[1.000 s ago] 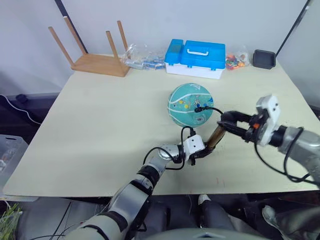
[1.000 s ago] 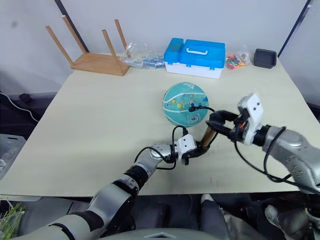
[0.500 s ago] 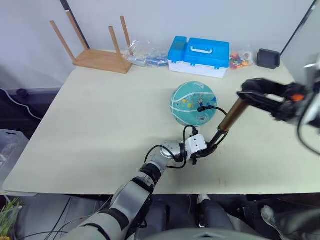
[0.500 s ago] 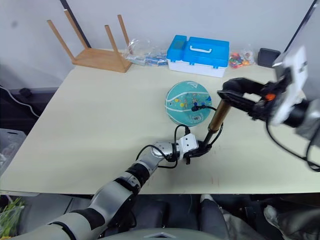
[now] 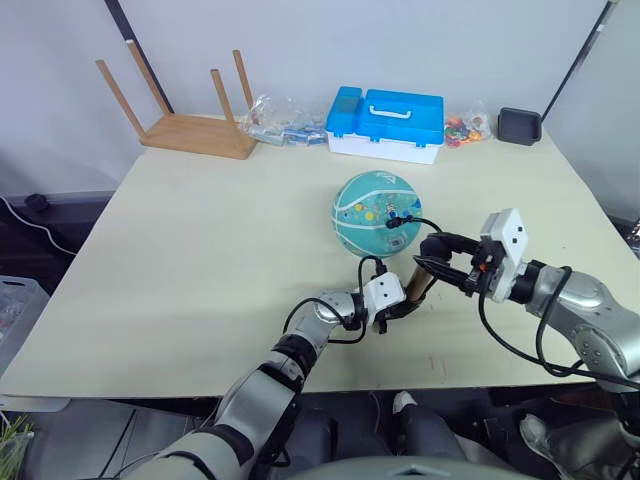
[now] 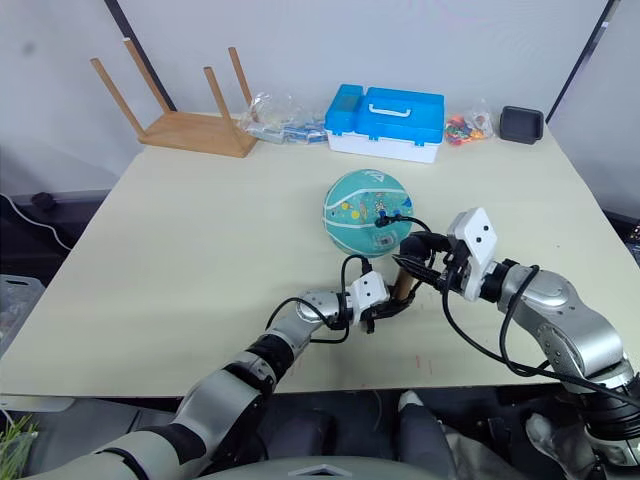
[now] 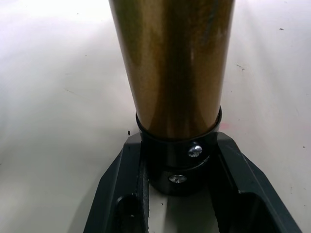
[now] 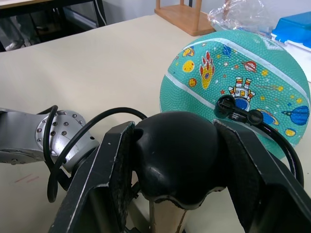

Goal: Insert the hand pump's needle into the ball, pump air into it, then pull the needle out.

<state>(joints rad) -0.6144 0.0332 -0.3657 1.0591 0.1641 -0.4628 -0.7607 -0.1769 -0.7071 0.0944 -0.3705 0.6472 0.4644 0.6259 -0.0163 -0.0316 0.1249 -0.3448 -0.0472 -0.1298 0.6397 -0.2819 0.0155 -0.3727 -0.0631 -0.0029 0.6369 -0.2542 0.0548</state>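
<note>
The teal ball (image 5: 378, 213) rests on the table's middle. A small black fitting (image 5: 397, 222) sits on the ball's near side, where the needle goes in; the pin itself is hidden. The thin black hose (image 5: 428, 222) curves from it towards the hand pump (image 5: 417, 283), which stands tilted just in front of the ball. My left gripper (image 5: 395, 305) is shut on the pump's black base cap (image 7: 177, 160), with fingers (image 7: 119, 194) on both sides. My right gripper (image 5: 440, 262) is shut on the black handle (image 8: 177, 158), pressed low over the bronze cylinder (image 7: 172, 63).
A blue case (image 5: 388, 122) stands at the table's back, with a plastic bag (image 5: 280, 118) and an upturned wooden stool (image 5: 190, 125) to its left. A bag of colourful bits (image 5: 460, 127) and a black box (image 5: 520, 125) lie at the back right.
My right gripper raised the handle high half a second ago and has pushed it back down to the cylinder. The left gripper has kept the base in place.
</note>
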